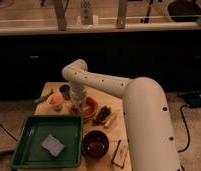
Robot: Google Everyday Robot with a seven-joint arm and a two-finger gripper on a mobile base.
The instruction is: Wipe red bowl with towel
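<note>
The red bowl [90,106] is a shallow orange-red bowl near the middle of the wooden table [120,131]. My white arm reaches in from the right and bends down over it. My gripper [80,105] is down in the bowl, pressing a pale towel [82,106] against its left inside. The wrist hides the fingertips and much of the bowl.
A small pale bowl with orange contents [55,100] and a dark cup [65,91] stand left of the red bowl. A dark brown bowl [95,143] sits in front. A green tray [29,135] holding a grey sponge [53,144] is at the front left. Dark food scraps [103,115] lie to the right.
</note>
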